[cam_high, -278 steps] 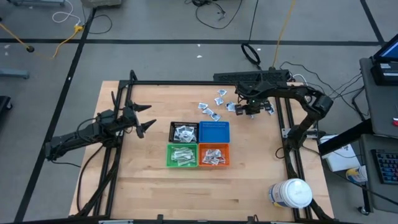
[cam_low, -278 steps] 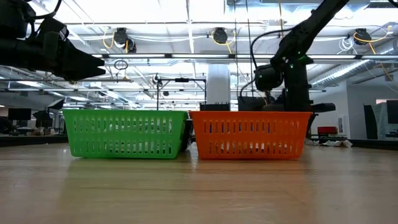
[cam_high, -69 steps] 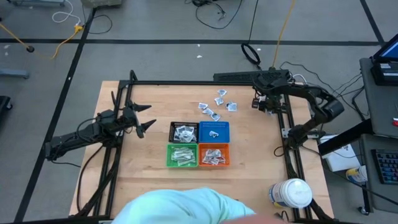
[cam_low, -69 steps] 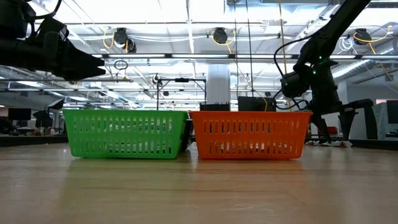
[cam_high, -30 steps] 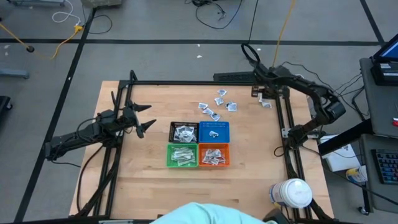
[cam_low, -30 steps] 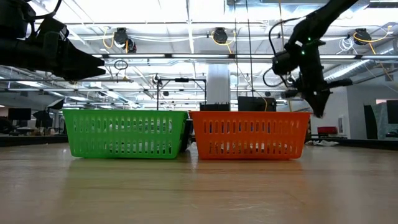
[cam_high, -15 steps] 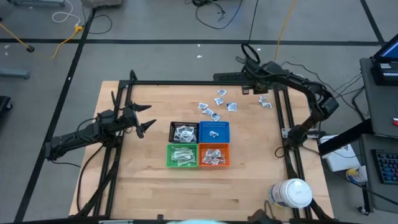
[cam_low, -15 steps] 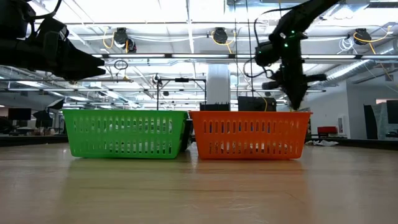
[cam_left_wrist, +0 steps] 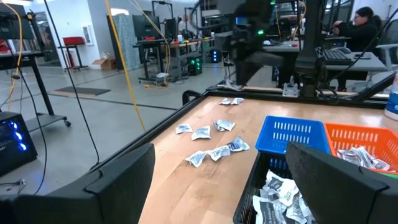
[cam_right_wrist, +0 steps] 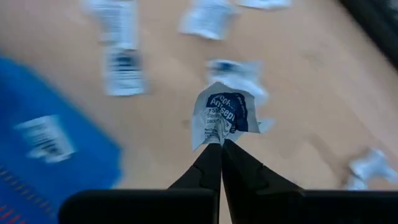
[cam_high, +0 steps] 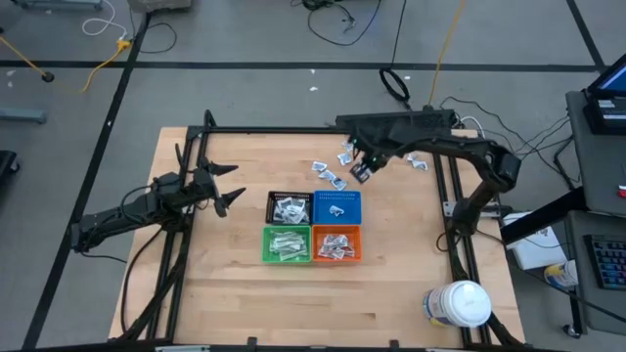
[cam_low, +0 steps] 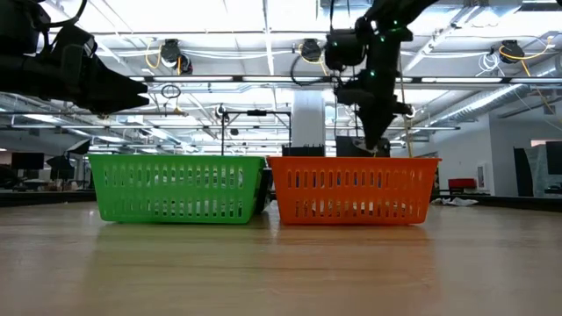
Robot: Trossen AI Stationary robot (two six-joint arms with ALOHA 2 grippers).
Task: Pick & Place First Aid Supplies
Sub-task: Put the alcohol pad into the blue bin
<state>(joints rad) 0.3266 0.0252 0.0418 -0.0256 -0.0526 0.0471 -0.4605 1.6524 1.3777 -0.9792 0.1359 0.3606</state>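
**A:** While the right gripper point(cam_high: 359, 173) hangs in the air over the loose packets point(cam_high: 335, 168) at the far side of the table point(cam_high: 225, 293), what is it carrying?

**B:** One antiseptic wipe packet point(cam_right_wrist: 221, 117), white with a blue patch. The fingers are pinched together on its lower edge, so it stands up clear of the tips and off the wood.

**A:** Why so high?

**B:** I'd judge it needs to clear the bin walls. The blue bin point(cam_high: 336, 208) sits just nearer than the pile and has one packet in it, so that looks the likely drop place, though I can't be sure.

**A:** And the others?

**B:** The black bin point(cam_high: 290, 208), green bin point(cam_high: 287, 244) and orange bin point(cam_high: 337, 244) each hold a sorted heap already. A few packets still lie loose by the far right edge.

**A:** The left gripper point(cam_high: 227, 191)?

**B:** Waiting beside the black bin, raised, its fingers spread wide and empty.
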